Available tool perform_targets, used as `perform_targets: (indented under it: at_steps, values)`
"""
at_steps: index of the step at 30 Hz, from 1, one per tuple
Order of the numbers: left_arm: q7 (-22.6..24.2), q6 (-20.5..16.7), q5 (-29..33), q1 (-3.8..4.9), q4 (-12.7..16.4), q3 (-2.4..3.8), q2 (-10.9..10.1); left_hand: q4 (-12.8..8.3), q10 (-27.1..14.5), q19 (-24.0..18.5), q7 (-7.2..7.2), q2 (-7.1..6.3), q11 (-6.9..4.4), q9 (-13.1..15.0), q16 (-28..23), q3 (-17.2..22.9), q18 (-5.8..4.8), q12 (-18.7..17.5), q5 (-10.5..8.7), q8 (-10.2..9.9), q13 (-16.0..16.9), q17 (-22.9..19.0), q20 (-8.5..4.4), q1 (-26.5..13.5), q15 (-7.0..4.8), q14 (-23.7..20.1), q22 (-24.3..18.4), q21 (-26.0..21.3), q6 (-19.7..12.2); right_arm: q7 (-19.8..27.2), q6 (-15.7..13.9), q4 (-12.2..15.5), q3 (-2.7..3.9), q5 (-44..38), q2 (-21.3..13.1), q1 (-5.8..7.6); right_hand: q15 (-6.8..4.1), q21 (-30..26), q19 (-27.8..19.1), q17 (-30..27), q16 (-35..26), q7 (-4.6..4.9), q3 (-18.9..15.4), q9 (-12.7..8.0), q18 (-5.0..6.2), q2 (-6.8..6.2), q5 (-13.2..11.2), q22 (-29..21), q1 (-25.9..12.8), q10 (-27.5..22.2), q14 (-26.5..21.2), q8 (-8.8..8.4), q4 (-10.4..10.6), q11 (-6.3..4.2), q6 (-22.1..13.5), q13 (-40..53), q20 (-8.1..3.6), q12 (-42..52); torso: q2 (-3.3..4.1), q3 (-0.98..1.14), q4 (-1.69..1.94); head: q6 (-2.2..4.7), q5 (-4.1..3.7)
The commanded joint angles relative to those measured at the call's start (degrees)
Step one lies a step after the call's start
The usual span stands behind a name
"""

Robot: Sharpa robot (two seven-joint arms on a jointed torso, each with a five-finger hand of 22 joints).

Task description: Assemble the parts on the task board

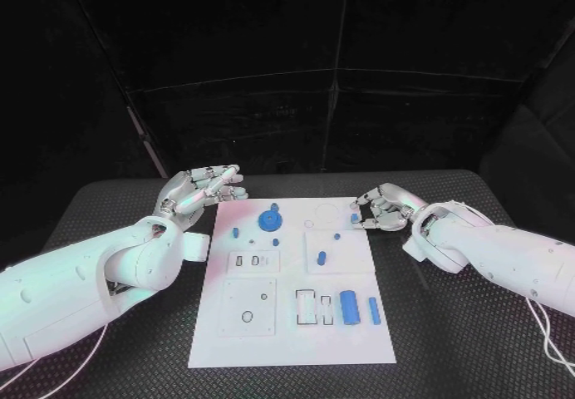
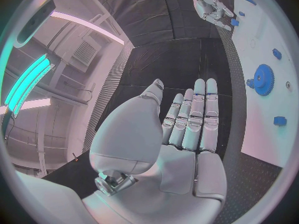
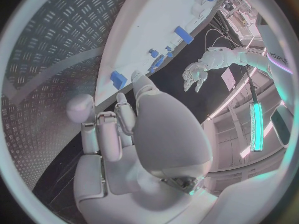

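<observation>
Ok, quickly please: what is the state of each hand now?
Left hand: open, holding nothing.
Right hand: fingers curled at the board's edge; a grip cannot be told.

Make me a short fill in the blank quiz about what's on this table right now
1. The left hand holds ____.
2. The round blue gear lies on the ____ task board.
3. The right hand is at the task board's ____ edge in the head view.
4. The two long blue bars lie nearer the robot's ____ arm.

Missing words: nothing; white; right; right
</observation>
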Motion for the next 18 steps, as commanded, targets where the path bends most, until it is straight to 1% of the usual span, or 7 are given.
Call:
perform_targets:
  at_steps: [1,4,12,18]
  values:
    - [0.46,0.78,-0.20,0.07,-0.01,0.06,0.09,-0.37,-0.01,0.42,0.92,0.04,0.34,-0.03,-0.36,0.12,0.75,-0.30,-0.31,-0.30,-0.07,0.07,-0.04,0.41,0.17,0.13,-0.05,-0.32,0.12,0.96,0.72,-0.21,0.04,0.54,0.10,0.01,-0.44,-0.22,-0.50,6.18,-0.05,0.08,0.06,-0.07,-0.20,0.01,0.13,-0.03,0.48,-0.44,4.04,-0.14,-0.30,-0.04,0.20,0.01,0.06,-0.31,-0.03,-0.01,0.02,-0.07,0.00]
    - [0.44,0.77,-0.20,0.07,-0.05,0.06,0.08,-0.37,-0.01,0.42,0.92,0.04,0.34,-0.03,-0.36,0.12,0.75,-0.30,-0.31,-0.30,-0.07,0.07,-0.04,0.41,0.17,0.13,-0.05,-0.32,0.12,0.87,0.75,-0.43,0.04,0.54,0.14,-0.03,-0.44,-0.20,-0.48,6.20,-0.04,0.07,0.07,-0.04,-0.21,0.17,0.23,0.00,0.47,-0.41,4.04,-0.07,-0.33,-0.04,0.35,0.05,0.06,-0.28,-0.03,-0.02,-0.01,-0.13,-0.01]
    - [0.42,0.76,-0.20,0.06,-0.16,0.06,0.12,-0.37,-0.01,0.42,0.92,0.04,0.34,-0.03,-0.36,0.12,0.75,-0.30,-0.31,-0.30,-0.07,0.07,-0.04,0.41,0.17,0.13,-0.05,-0.32,0.12,0.47,0.84,-1.21,0.04,0.28,0.39,-0.06,-0.80,-0.06,-0.29,6.42,0.00,-0.47,0.36,0.33,-0.24,1.68,0.31,0.23,0.70,-0.12,4.09,1.41,-1.03,-0.53,3.16,0.45,-0.21,0.04,-0.04,0.00,0.04,-0.21,-0.13]
    - [0.41,0.77,-0.20,0.06,-0.24,0.06,0.14,-0.37,-0.01,0.42,0.92,0.04,0.34,-0.03,-0.36,0.12,0.75,-0.30,-0.31,-0.30,-0.07,0.07,-0.04,0.41,0.17,0.13,-0.05,-0.32,0.12,0.30,1.06,-1.60,0.04,-0.29,0.68,-0.07,-1.07,0.03,-0.16,6.61,0.04,-0.77,0.94,0.40,-0.26,2.45,-0.13,0.37,1.28,0.18,4.14,2.14,-1.86,-0.82,4.72,0.86,-0.47,0.35,-0.04,0.04,0.03,-0.39,0.05]
